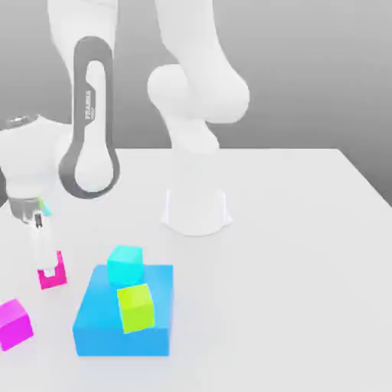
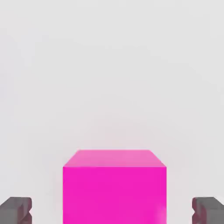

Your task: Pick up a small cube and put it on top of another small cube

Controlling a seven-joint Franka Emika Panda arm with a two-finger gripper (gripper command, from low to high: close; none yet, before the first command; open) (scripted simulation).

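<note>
Holds the two-finger gripper wide open, with gaps either side of the small hot-pink cube. Shows the small cyan cube atop the large flat blue block.

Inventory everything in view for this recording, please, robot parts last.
pink cube: one, hot pink, on the table, between the gripper's open fingers
purple cube: one, purplish magenta, on the table at the exterior view's left edge
blue block: one, large, flat, on the table
cyan cube: one, light cyan, at the blue block's far edge
green cube: one, lime green, on or over the blue block
table: one, pale grey, under everything
arm: one, white, mounted at the back
gripper: one, dark fingertips, around the pink cube
</note>
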